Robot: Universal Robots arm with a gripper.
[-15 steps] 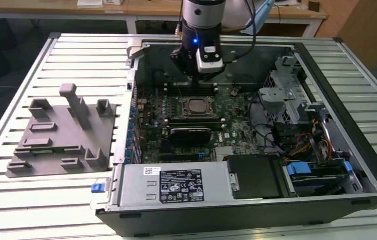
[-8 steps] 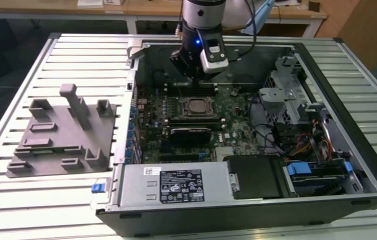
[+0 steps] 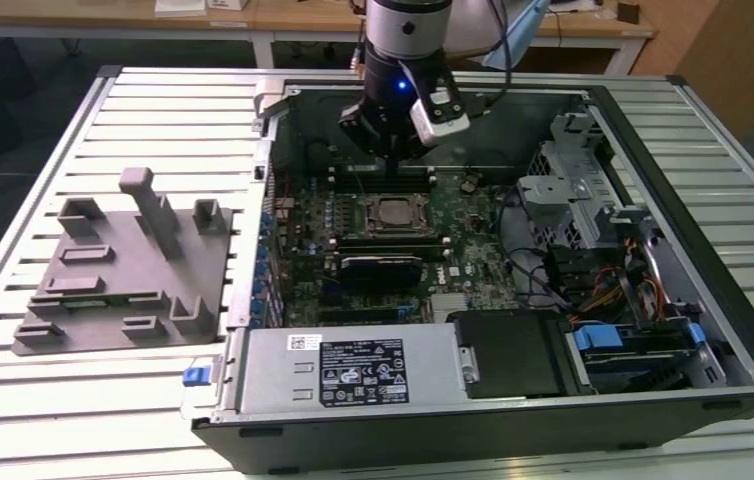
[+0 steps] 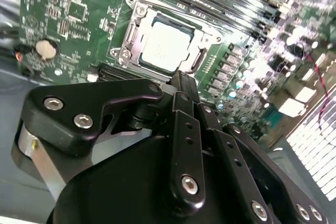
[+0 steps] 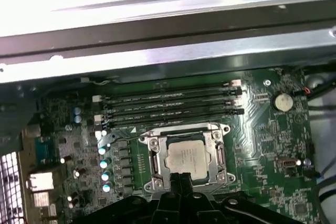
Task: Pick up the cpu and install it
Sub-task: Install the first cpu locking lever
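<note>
The cpu [image 3: 391, 212] is a small square chip with a pale silver top, lying flat inside the metal-framed socket [image 3: 362, 213] on the green motherboard [image 3: 471, 250]. Both wrist views show the cpu [image 4: 165, 45] [image 5: 186, 157] seated in that frame. My gripper [image 3: 387, 158] hangs above the board, just behind the socket toward the case's rear wall. Its black fingers [image 4: 181, 85] [image 5: 178, 179] are pressed together, shut, with nothing between them. The gripper is lifted off the cpu and does not touch it.
The open computer case [image 3: 697, 130] lies on a slatted white table [image 3: 30, 400]. A grey fixture [image 3: 124, 270] with upright blocks sits at the exterior view's left. Memory slots [image 5: 173, 103], a power supply [image 3: 350, 365] and drive cages [image 3: 577, 190] surround the socket.
</note>
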